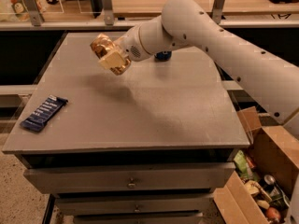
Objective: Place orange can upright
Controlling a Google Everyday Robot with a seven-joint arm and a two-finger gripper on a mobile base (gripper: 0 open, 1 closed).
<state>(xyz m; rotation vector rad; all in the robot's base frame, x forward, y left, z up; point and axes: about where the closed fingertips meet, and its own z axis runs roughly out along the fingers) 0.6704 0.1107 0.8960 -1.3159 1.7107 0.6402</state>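
At the far left edge of the grey worktop, a dark blue snack bar lies flat in its wrapper, set at a slant with one end close to the worktop's front left corner. It is well apart from everything else.

Further right, above the back left part of the worktop, the pincer hangs in the air, clenched around the orange can. The can is off the surface and tilted, not upright. Its shiny gold side shows above and to the left of the pale fingers, and a little more gold shows below them. A soft shadow falls on the bare worktop beneath it.

From the pincer the white arm runs rightward, bends at a thick rounded joint near the back of the worktop, then slopes down and out of view at the right edge.

Just behind the arm's wrist, a dark blue can stands near the back of the worktop. Only its lower part shows under the arm.

Below the worktop, at the front, are grey drawers with small handles.

At the lower right, beside the worktop on the floor, an open cardboard box holds a jumble of packets and cans too mixed to tell apart.
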